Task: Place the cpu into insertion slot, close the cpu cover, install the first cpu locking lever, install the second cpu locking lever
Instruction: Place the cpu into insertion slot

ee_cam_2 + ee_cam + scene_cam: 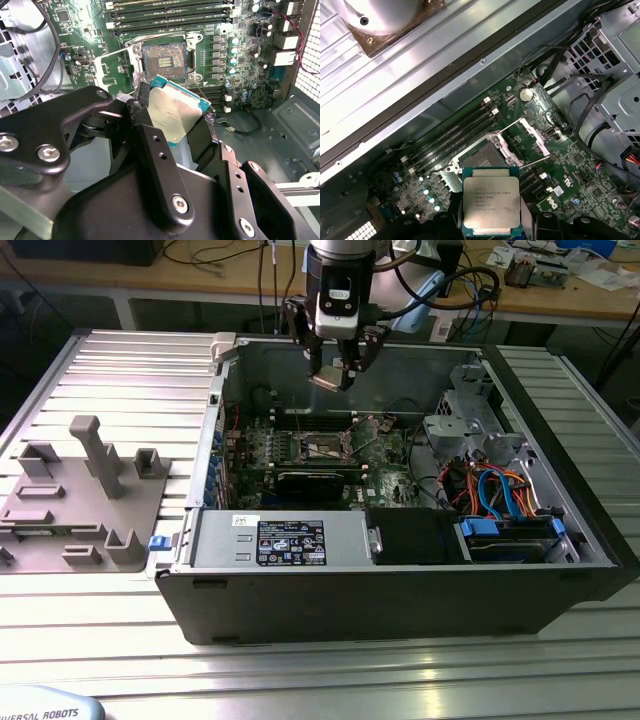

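Note:
My gripper (335,375) hangs above the open computer case, shut on the cpu (326,380) and holding it by two opposite edges. In both wrist views the cpu (175,117) (491,205) is a flat square chip with a silver top and green edge, level between the black fingers (145,110). Below it on the green board lies the insertion slot (165,60) (482,159) (325,447), uncovered. The cpu cover (522,137) (111,65) stands swung open beside the slot. The cpu is well above the slot, apart from it.
Long black memory slots (165,12) run beside the socket. The case (400,605) has high walls, a labelled power supply box (285,540) at the front, and a drive bay with blue and orange cables (510,495) on the exterior view's right. A grey fixture plate (80,505) lies on the exterior view's left.

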